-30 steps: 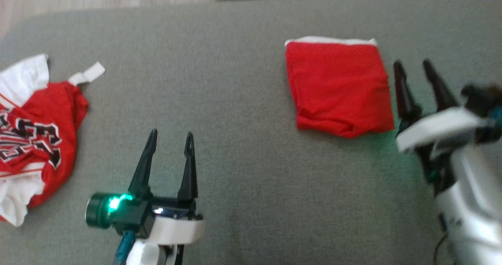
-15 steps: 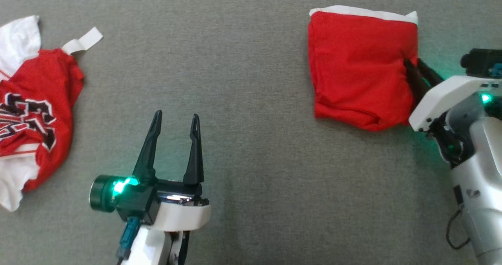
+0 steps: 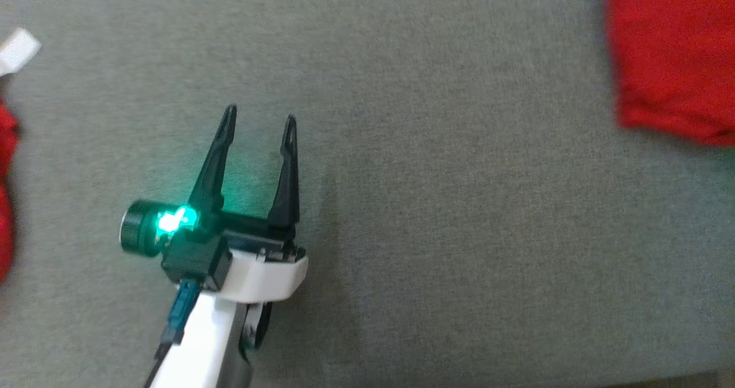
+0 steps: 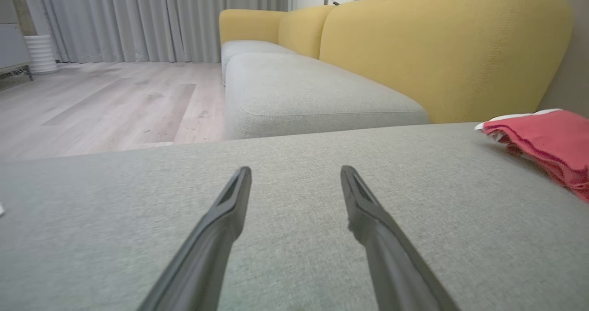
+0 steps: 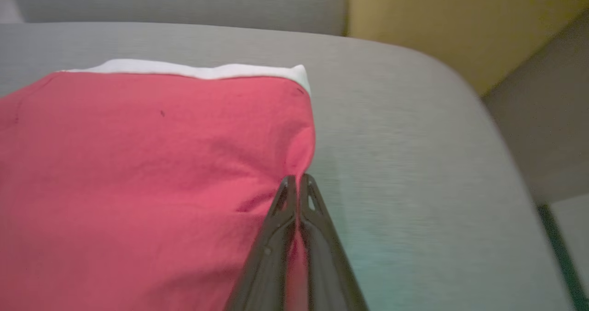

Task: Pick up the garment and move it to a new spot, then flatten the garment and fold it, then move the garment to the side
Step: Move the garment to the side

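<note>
The garment (image 3: 672, 55) is a folded red square with a white strip along its far edge, lying on the grey cushion (image 3: 430, 204) at the head view's upper right. In the right wrist view my right gripper (image 5: 298, 178) is shut on the garment (image 5: 138, 164), pinching its right edge, where the cloth puckers at the fingertips. My left gripper (image 3: 259, 113) stands open over bare cushion, well to the left of the garment. The left wrist view has my left gripper (image 4: 295, 170) holding nothing, with the garment (image 4: 552, 141) at the far right.
A second red garment (image 3: 4, 204) with a white strap (image 3: 17, 49) lies at the left edge. The cushion's rounded edge (image 5: 506, 131) drops off just right of the held garment. A yellow backrest (image 4: 437, 48) and wooden floor (image 4: 92, 104) lie beyond.
My right gripper went from open beside the garment to shut on its right edge. The head camera has moved, so the whole picture has shifted. The left gripper stays open.
</note>
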